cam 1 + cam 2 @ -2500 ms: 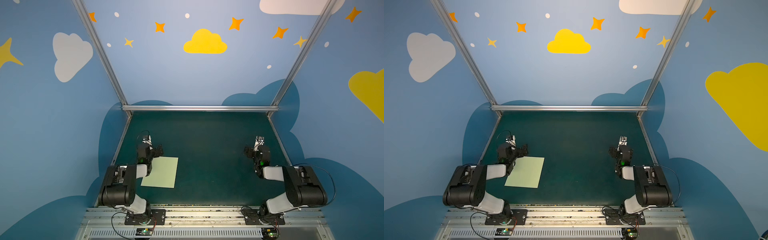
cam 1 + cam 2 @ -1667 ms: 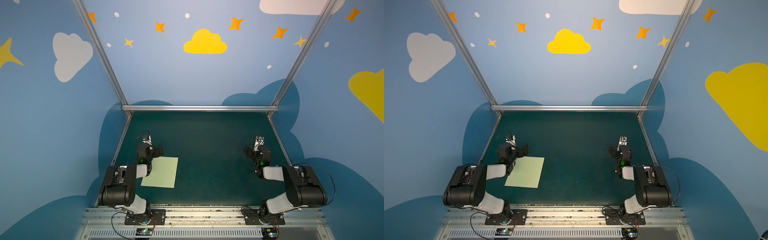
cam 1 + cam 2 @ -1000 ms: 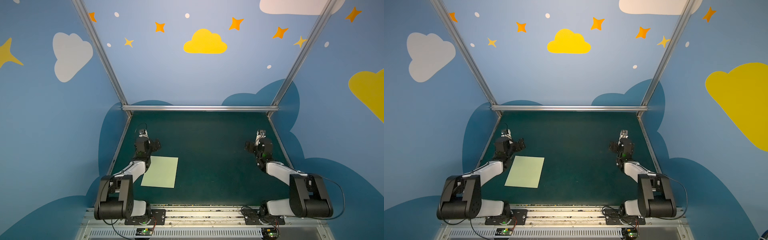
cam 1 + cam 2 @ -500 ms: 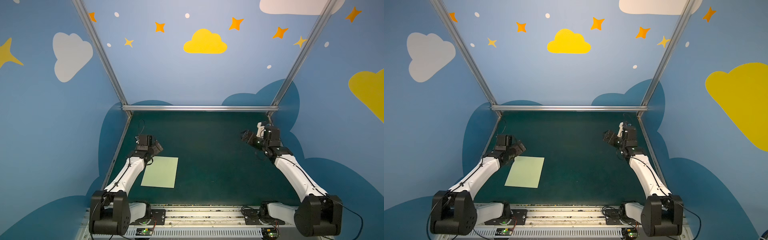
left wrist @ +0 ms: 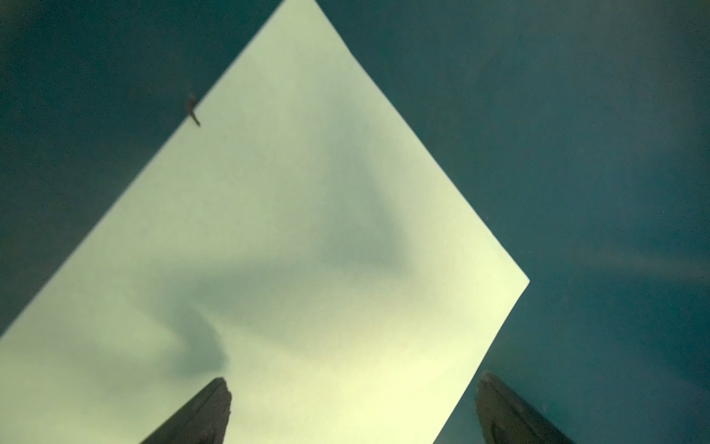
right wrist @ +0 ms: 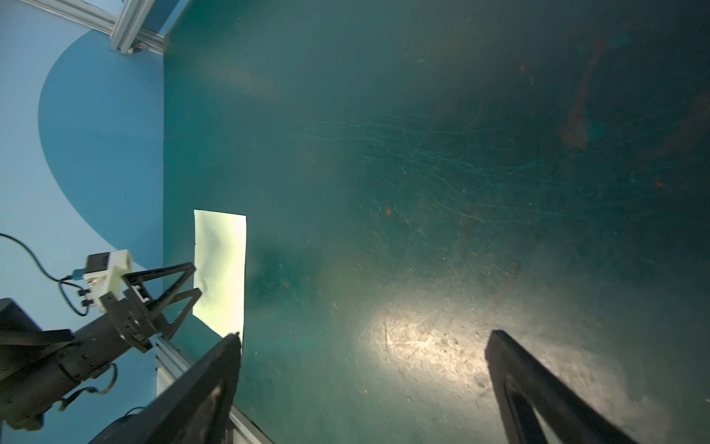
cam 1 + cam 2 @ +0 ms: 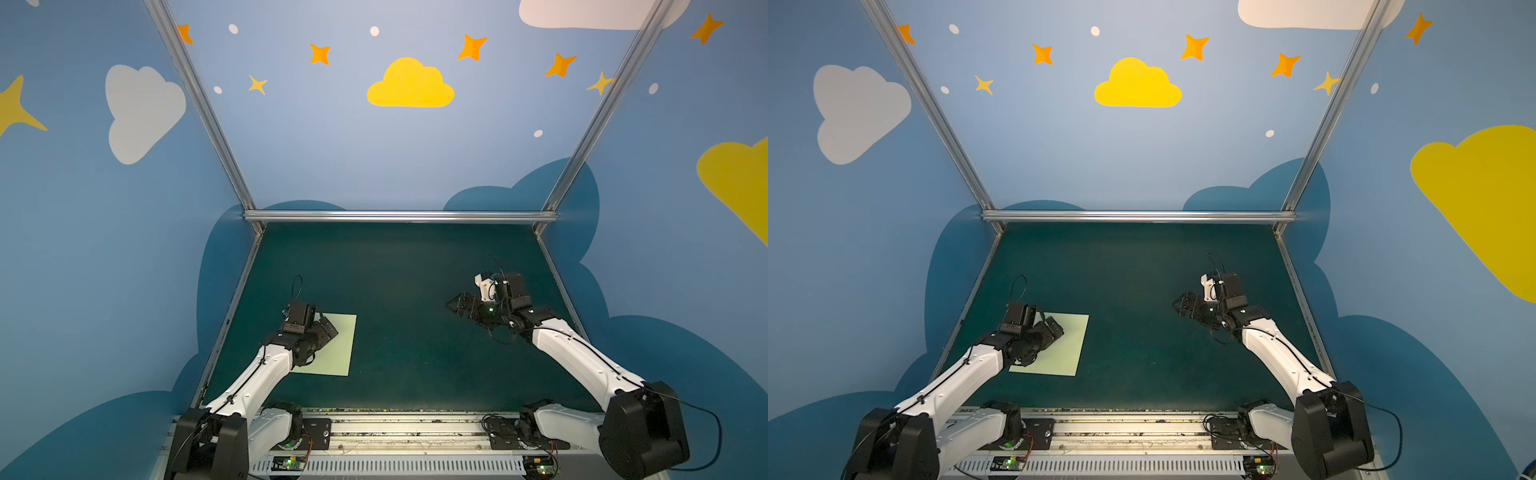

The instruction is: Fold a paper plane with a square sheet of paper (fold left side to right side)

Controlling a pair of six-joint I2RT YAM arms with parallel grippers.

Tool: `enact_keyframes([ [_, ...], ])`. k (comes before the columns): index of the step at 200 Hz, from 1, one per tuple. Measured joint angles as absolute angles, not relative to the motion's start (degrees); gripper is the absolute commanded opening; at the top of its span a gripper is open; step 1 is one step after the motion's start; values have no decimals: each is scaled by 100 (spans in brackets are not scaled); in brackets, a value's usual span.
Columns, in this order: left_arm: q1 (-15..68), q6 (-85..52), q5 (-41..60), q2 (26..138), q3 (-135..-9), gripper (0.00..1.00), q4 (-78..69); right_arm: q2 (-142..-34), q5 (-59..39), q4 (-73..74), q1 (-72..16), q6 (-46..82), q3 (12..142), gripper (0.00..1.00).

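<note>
left gripper (image 7: 328, 330) jaws apart, empty, over far-left part of pale green sheet (image 7: 341, 351) | right gripper (image 7: 457, 307) jaws apart, empty, well apart | sheet flat, unfolded, near-left on green mat (image 7: 395, 270) | step: approach for first fold | next: likely pinch left edge, carry rightward

In both top views the left gripper (image 7: 330, 328) and its arm (image 7: 266, 374) cover the left edge and far-left corner of the paper sheet (image 7: 343, 345). In the left wrist view the sheet (image 5: 307, 230) is blurred and cropped by the picture's edges; only 2 fingertips (image 5: 215, 407) show. A dark speck (image 5: 193, 111) at its edge is too blurred to identify.
</note>
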State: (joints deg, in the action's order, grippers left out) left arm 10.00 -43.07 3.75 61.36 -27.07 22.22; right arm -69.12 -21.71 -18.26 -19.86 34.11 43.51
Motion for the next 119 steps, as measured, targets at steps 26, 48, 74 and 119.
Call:
enact_keyframes([
  [26,1245,-4313,386,6206,-2698,100,2106,-6862,-2222,-1835,-1999,3404,4351,98],
  [48,1431,-4351,386,6298,-2630,100,1940,-6735,-2248,-1861,-1999,3393,4351,98],
  [74,1653,-4401,305,6372,-2574,100,1747,-6652,-2261,-2001,-2005,3321,4372,98],
  [119,2187,-4512,-14,6873,-2792,100,1420,-6611,-2217,-2196,-2008,3256,4372,98],
])
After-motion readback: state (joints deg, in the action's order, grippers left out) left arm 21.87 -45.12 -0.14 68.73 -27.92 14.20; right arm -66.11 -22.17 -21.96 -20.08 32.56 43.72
